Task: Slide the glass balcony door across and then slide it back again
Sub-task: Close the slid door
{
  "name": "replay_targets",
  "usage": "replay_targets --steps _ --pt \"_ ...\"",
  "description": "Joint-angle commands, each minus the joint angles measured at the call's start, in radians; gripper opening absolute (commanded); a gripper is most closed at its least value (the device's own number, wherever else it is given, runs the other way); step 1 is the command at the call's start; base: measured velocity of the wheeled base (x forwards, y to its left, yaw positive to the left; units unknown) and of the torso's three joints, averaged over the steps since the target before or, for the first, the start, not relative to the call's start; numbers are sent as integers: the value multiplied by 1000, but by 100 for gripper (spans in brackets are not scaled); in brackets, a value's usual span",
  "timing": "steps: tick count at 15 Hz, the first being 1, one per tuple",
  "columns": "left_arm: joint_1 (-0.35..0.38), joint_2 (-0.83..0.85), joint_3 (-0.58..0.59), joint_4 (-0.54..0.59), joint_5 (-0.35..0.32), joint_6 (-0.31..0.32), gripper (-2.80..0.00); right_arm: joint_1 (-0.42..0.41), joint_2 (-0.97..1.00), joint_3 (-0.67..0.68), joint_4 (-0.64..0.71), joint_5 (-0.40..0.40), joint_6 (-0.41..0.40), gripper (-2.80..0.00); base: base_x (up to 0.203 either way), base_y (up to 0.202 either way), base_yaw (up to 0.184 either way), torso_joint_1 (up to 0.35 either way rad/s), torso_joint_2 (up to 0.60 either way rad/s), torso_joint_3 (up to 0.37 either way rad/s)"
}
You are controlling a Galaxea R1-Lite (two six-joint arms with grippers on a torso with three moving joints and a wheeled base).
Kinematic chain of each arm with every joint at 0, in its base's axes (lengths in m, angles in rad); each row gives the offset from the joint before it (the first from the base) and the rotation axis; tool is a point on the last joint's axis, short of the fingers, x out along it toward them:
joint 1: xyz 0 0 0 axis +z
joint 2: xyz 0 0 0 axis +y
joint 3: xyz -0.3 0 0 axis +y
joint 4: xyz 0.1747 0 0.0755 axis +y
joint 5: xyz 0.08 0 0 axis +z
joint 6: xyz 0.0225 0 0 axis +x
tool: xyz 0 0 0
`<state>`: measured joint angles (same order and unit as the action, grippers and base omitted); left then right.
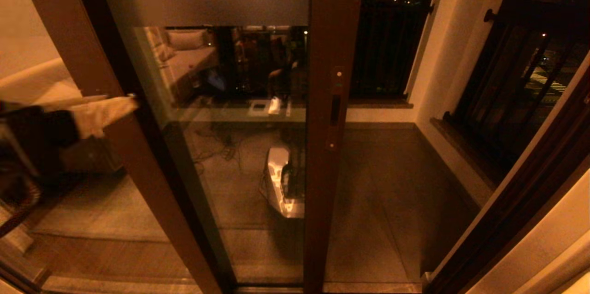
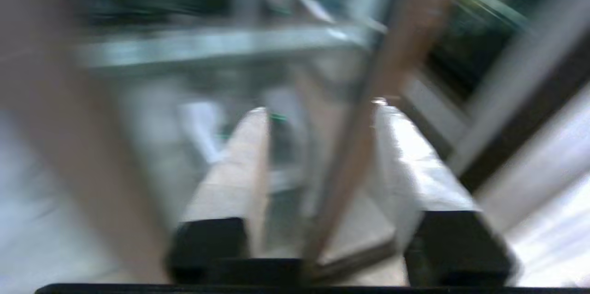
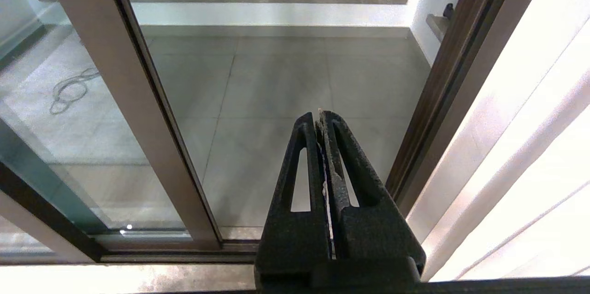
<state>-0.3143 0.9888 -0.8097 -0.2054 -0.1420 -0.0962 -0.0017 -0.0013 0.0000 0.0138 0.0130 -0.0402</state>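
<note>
Head view: our left claw (image 1: 131, 100) half-open, empty; glass balcony door (image 1: 230, 114) looks heavy, so hook the slot handle (image 1: 335, 109).

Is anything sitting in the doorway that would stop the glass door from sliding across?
Nothing visible blocks it. The glass balcony door stands partway across, and the opening beside its handle stile shows only bare balcony floor out to the dark right-hand frame.
</note>
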Motion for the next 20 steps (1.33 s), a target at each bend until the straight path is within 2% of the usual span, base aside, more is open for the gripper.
replay_targets --steps 1,3,5,7,9,10,11,12,14,16,17,18,20 --pt "141 -283 55 80 2 -8 -280 0 1 0 0 1 -1 -280 0 0 0 0 0 0" --pt "257 -457 84 221 6 -14 -280 0 1 0 0 1 -1 -280 0 0 0 0 0 0" --pt "328 -592 135 334 8 -10 -280 0 1 0 0 1 -1 -280 0 0 0 0 0 0" --pt "366 -697 263 376 0 54 -280 0 1 0 0 1 -1 -280 0 0 0 0 0 0" --pt "377 -721 407 340 11 127 -280 0 1 0 0 1 0 -280 0 0 0 0 0 0" --pt "379 -723 478 264 13 141 -280 -1 1 0 0 1 0 -280 0 0 0 0 0 0" --pt "375 -722 550 184 -6 154 -280 0 1 0 0 1 0 -280 0 0 0 0 0 0" --pt "361 -717 584 152 -57 157 -280 0 1 0 0 1 -1 -280 0 0 0 0 0 0" --pt "338 -709 548 180 -165 128 -280 0 1 0 0 1 -1 -280 0 0 0 0 0 0" --pt "329 -781 567 235 -194 118 -280 0 1 0 0 1 -1 -280 0 0 0 0 0 0" --pt "326 -867 609 263 -191 123 -280 -1 1 0 0 1 -1 -280 0 0 0 0 0 0" --pt "323 -941 648 281 -158 114 -280 0 1 0 0 1 0 -280 0 0 0 0 0 0" --pt "318 -996 743 297 26 34 -280 0 1 0 0 1 0 -280 0 0 0 0 0 0"
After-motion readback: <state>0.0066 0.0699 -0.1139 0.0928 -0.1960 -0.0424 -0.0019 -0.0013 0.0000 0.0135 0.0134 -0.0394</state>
